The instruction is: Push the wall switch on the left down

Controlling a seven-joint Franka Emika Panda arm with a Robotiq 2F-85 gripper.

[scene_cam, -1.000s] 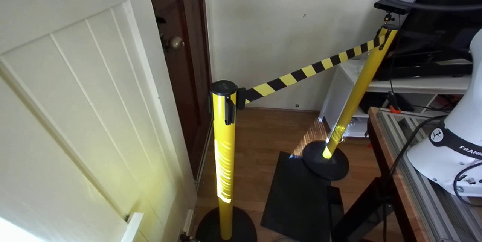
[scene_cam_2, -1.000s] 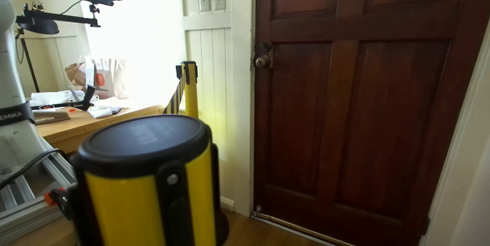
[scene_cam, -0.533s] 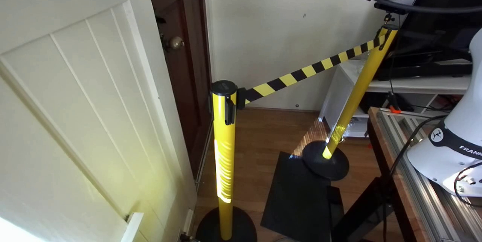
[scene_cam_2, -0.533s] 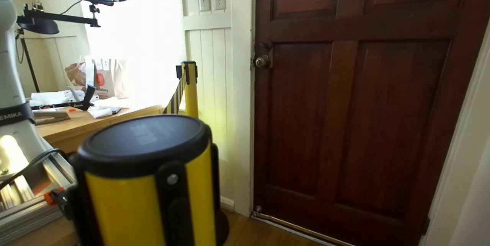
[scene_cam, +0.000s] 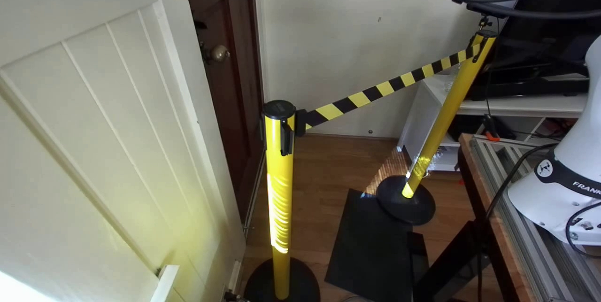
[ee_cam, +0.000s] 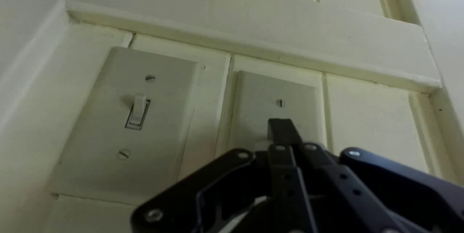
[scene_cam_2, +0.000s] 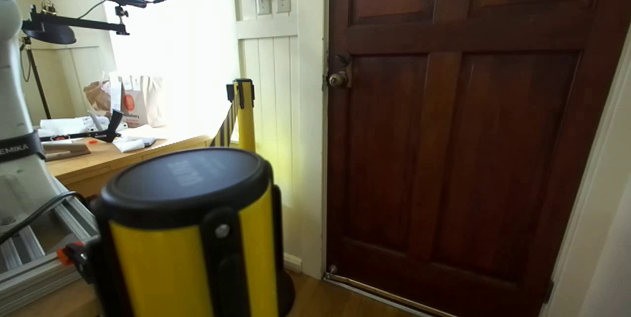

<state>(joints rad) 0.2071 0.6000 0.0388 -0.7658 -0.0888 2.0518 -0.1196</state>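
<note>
Find the left switch (scene_cam_2: 264, 5) on the wall (scene_cam_2: 276, 58), left of the door (scene_cam_2: 458, 129), behind the gripper (ee_cam: 288, 131) with fingers (ee_cam: 284, 175) together. Likely smooth, light, a bit stiff; no pinching, just press its tip.

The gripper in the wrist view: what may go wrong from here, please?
The gripper hides much of the switch plate it faces, so its push might miss. An exterior view shows the rail below that plate, the wrist view above: steering by the latter might push the wrong way.
</note>
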